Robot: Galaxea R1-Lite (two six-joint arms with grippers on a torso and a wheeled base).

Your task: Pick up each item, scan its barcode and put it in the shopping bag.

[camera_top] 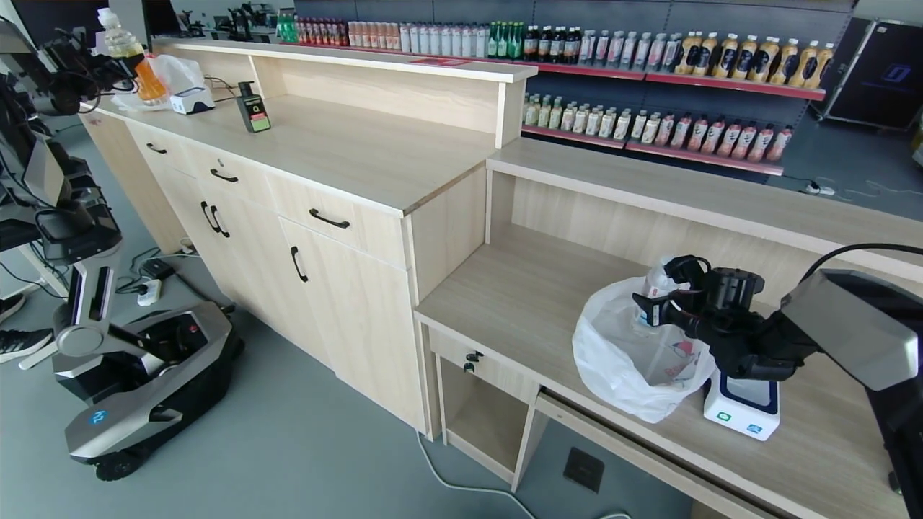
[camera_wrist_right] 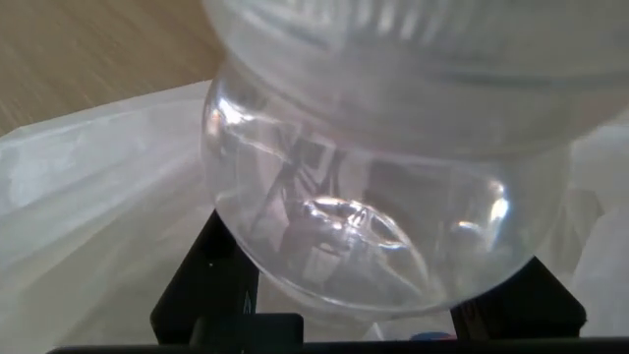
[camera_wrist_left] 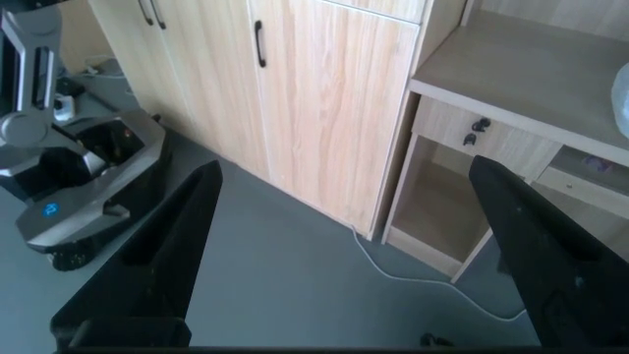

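My right gripper [camera_top: 662,303] is shut on a clear plastic bottle [camera_top: 651,282], holding it at the mouth of the white shopping bag [camera_top: 624,360] on the low desk. The right wrist view has the bottle's [camera_wrist_right: 373,197] rounded transparent body close up, with the bag's [camera_wrist_right: 88,197] thin white plastic behind it. A white barcode scanner box [camera_top: 743,414] stands on the desk just beside the bag, under my right arm. My left gripper [camera_wrist_left: 344,256] hangs open over the grey floor in front of the cabinets, with nothing between its fingers [camera_wrist_left: 147,265].
A long wooden counter [camera_top: 346,144] with drawers runs along the left, carrying a small dark pump bottle with a green label [camera_top: 252,112]. Another robot [camera_top: 108,346] stands on the floor at far left, holding an orange drink bottle [camera_top: 137,58]. Shelves of bottles [camera_top: 649,72] line the back wall.
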